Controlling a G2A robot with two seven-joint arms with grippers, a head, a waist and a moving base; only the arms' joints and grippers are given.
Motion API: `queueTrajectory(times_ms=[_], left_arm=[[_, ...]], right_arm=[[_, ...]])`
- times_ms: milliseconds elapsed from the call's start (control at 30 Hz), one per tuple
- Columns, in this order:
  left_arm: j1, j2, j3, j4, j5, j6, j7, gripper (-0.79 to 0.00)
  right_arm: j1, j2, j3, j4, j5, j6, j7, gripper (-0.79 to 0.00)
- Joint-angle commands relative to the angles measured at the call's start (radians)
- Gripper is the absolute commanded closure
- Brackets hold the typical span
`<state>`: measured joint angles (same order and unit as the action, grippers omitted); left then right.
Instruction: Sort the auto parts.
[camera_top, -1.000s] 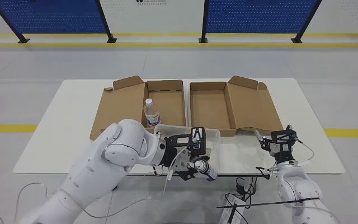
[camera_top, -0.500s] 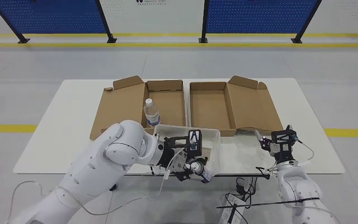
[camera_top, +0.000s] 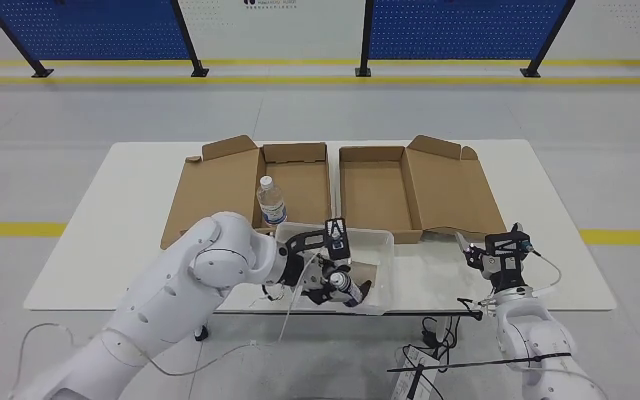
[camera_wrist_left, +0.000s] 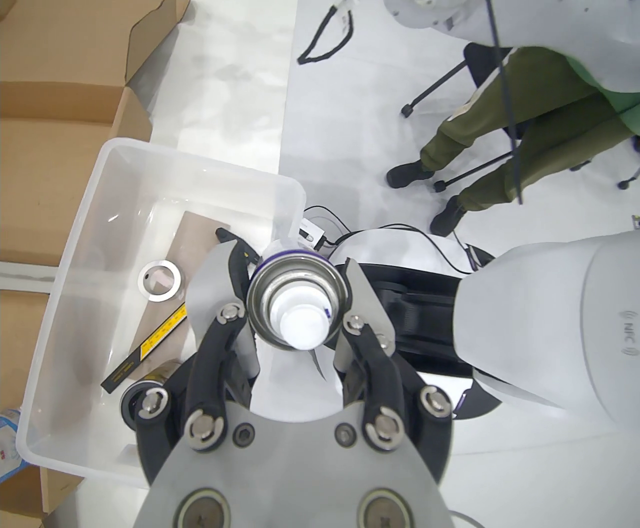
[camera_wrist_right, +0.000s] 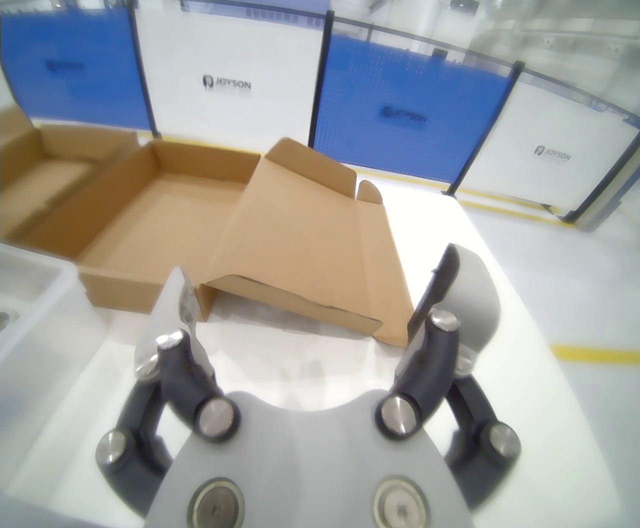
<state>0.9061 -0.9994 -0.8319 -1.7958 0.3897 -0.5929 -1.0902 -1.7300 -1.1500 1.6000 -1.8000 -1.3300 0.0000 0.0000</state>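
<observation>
**Floor:** What has changed over the last second?

**Operator:** My left gripper (camera_wrist_left: 294, 267) has brought the spray can (camera_wrist_left: 300, 307) in from beyond the bench's (camera_top: 120, 230) near edge. It now hangs over the near side of the clear bin (camera_top: 383, 238). My right arm hasn't shifted.

**Floor:** Which way does the can point?

**Operator:** From the left wrist I see it end-on. The white nozzle end faces the wrist, and the long axis runs away from it, down toward the bin's near wall. The jaws are clamped on the can's sides just under the top rim.

**Floor:** Take me across, left to right.

**Operator:** First the left cardboard box (camera_top: 225, 190), with a water bottle (camera_top: 270, 200) in it. Then the bin at the near edge, holding a metal ring (camera_wrist_left: 160, 280) and a black and yellow strip (camera_wrist_left: 145, 350). Next the right cardboard box (camera_top: 375, 195), just beside the left one. Last, my right gripper (camera_wrist_right: 314, 272) sits by the bench's near right corner, jaws wide apart.
</observation>
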Motion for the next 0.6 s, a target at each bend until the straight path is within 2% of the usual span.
queueTrajectory(times_ms=[0, 300, 567], left_arm=[[-0.003, -0.001, 0.006, 0.011, 0.023, 0.022, -0.002, 0.000], [-0.028, -0.012, 0.018, 0.064, 0.053, 0.121, 0.043, 0.000], [-0.016, -0.017, -0.018, 0.123, 0.037, 0.359, 0.095, 0.000]], right_arm=[[0.000, 0.000, 0.000, 0.000, 0.000, 0.000, 0.000, -0.785], [0.000, 0.000, 0.000, 0.000, 0.000, 0.000, 0.000, -0.785], [0.000, 0.000, 0.000, 0.000, 0.000, 0.000, 0.000, -0.785]])
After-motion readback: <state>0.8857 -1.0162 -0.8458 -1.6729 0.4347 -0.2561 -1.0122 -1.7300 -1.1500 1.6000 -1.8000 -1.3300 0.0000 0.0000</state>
